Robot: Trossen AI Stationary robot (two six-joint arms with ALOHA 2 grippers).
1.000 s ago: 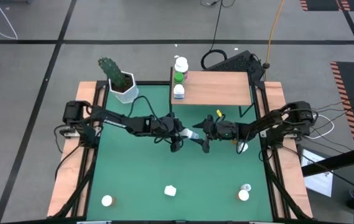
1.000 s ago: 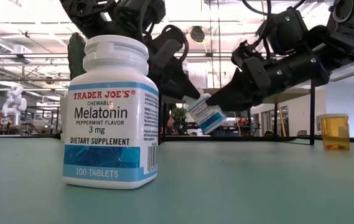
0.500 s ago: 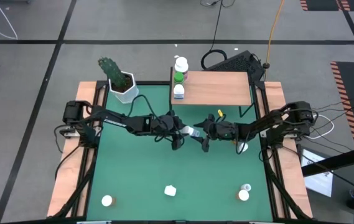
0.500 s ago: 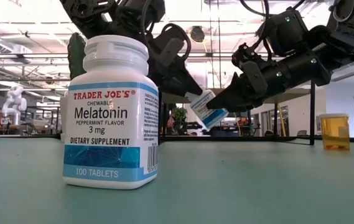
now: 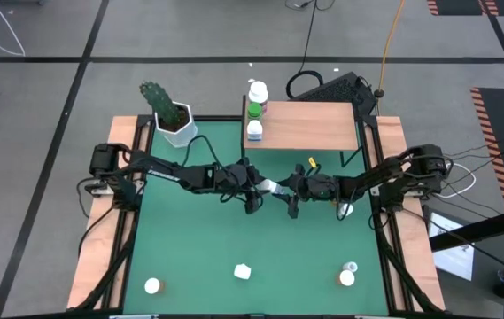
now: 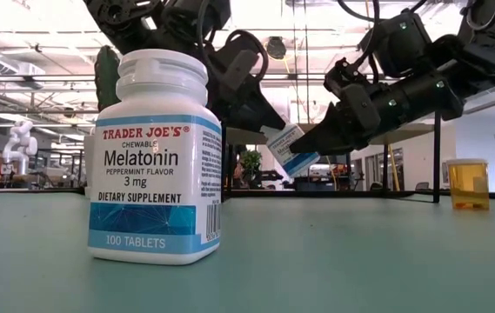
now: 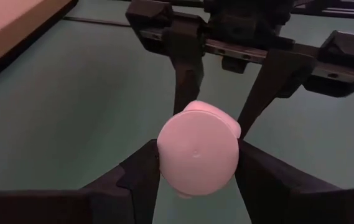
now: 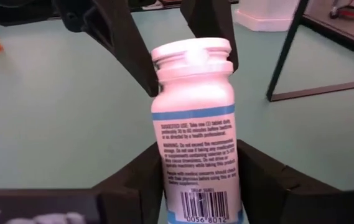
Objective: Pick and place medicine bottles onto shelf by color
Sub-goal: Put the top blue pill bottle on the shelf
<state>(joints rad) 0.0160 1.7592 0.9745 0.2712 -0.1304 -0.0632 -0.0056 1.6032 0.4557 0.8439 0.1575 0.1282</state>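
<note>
Melatonin bottle [image 6: 155, 156] fills the low view's left foreground on the green mat [image 6: 317, 261]. Mid-frame, a tilted white bottle [image 6: 289, 149] hangs pinched by both the left gripper [image 5: 253, 187] and right gripper [image 5: 287, 190], each partly closed on it. The shelf [image 5: 309, 124] sits at upper centre.

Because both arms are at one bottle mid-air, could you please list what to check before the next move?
1. Left end effector clamped on the cap end of the white, blue-labelled medicine bottle: ok.
2. Right end effector fingers against both sides of the bottle's base end: ok.
3. Bottle lifted clear of the green table mat: ok.
4. Right grip firm enough to hold alone: cannot tell.
5. Bare space on the light-wood shelf: ok.
</note>
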